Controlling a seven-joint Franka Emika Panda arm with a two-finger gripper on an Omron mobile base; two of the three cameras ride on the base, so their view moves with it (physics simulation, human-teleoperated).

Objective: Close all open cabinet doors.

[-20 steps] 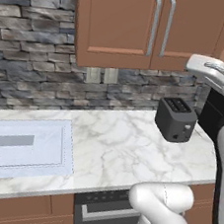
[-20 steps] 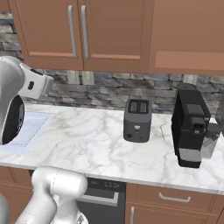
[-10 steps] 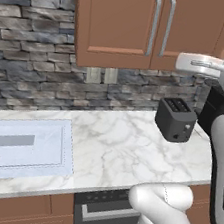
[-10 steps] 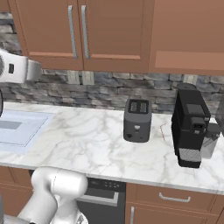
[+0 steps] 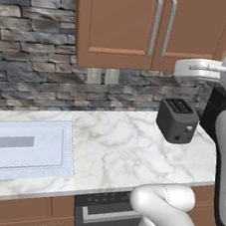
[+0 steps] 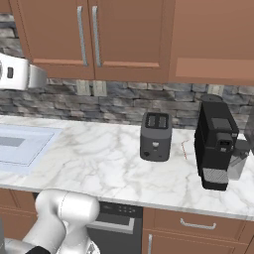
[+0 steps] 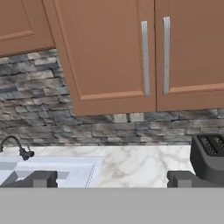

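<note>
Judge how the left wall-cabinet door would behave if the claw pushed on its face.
The left cabinet door looks like a stiff wooden panel, so it should probably swing as one piece, not flex. Its face looks smooth, so a fingertip might slide; the bar handle offers surer contact. The open claw touches nothing.

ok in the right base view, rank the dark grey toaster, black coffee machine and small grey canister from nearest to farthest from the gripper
1. Dark grey toaster, mid-counter.
2. Black coffee machine, to the toaster's right.
3. Small grey canister, far right, just past the machine.
</note>
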